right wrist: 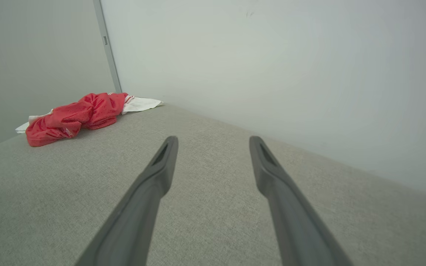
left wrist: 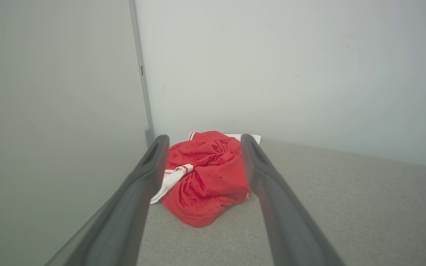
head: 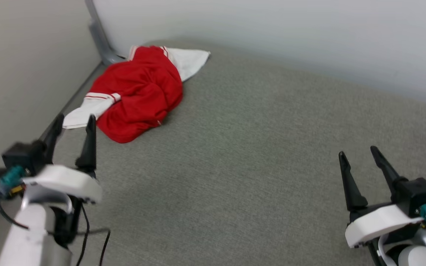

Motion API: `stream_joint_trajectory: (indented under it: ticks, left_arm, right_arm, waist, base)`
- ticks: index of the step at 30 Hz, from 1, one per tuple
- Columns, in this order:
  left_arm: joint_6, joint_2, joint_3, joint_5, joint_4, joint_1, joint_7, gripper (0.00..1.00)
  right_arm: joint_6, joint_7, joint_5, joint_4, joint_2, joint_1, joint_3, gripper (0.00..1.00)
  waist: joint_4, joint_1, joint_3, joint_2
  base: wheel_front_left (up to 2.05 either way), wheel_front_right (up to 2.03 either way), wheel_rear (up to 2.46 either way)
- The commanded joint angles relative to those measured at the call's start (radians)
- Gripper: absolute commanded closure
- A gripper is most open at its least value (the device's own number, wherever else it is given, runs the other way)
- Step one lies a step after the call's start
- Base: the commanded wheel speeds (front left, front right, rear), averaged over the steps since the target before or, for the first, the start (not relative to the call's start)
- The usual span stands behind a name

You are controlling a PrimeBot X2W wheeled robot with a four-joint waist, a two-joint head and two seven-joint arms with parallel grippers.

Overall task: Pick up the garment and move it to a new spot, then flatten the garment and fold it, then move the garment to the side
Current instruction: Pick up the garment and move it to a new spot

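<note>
The garment (head: 139, 90) is a red shirt with white sleeves and red-striped trim, crumpled in a heap in the far left corner of the grey surface. My left gripper (head: 75, 120) hovers open just short of the heap's near edge, beside a white sleeve (head: 87, 109). In the left wrist view the garment (left wrist: 205, 177) lies ahead, framed between the spread fingers of my left gripper (left wrist: 201, 138). My right gripper (head: 358, 151) stands open at the lower right, far from the cloth. In the right wrist view, the garment (right wrist: 76, 116) appears at the far left, well beyond my right gripper (right wrist: 213, 138).
The grey fabric-covered surface (head: 257, 155) stretches wide between the heap and my right gripper. Pale walls (head: 272, 33) close in the back and the left side, with a grey metal post (head: 100, 37) in the corner behind the garment.
</note>
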Motion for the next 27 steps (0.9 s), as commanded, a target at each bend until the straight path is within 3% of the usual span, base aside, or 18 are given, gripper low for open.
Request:
stream_joint_trajectory:
  ticks: [1,8,11,21,27]
  left_arm:
    - [-0.008,0.018,0.000,-0.014,0.009,-0.046,0.014,0.00]
    - [-0.022,0.142,-0.031,-0.127,0.087,-0.245,0.107,0.00]
    - [-0.023,0.222,-0.084,-0.205,0.119,-0.329,0.180,0.00]
    - [-0.023,0.491,-0.305,-0.529,0.282,-0.537,0.548,0.00]
    - [-0.023,0.571,-0.381,-0.659,0.365,-0.600,0.674,0.00]
  right_arm:
    - [-0.001,0.003,-0.011,-0.008,-0.003,-0.024,-0.003,0.00]
    - [-0.001,0.024,-0.021,-0.034,-0.003,-0.094,-0.023,0.00]
    - [-0.001,0.029,-0.033,-0.053,-0.003,-0.120,-0.029,0.00]
    - [-0.001,0.030,-0.061,-0.100,-0.003,-0.190,-0.013,0.00]
    - [-0.001,0.026,-0.062,-0.110,-0.003,-0.213,-0.011,0.00]
  waist:
    - [-0.043,-0.0001,0.058,0.0000]
    - [-0.116,-0.0001,0.192,0.0000]
    - [-0.145,-0.0001,0.254,0.0000]
    - [-0.221,-0.0001,0.412,0.0000]
    - [-0.257,-0.0001,0.479,0.0000]
  base:
    - [0.00,0.00,0.00]
    - [0.00,0.00,0.00]
    - [0.00,0.00,0.00]
    - [0.00,0.00,0.00]
    - [0.00,0.00,0.00]
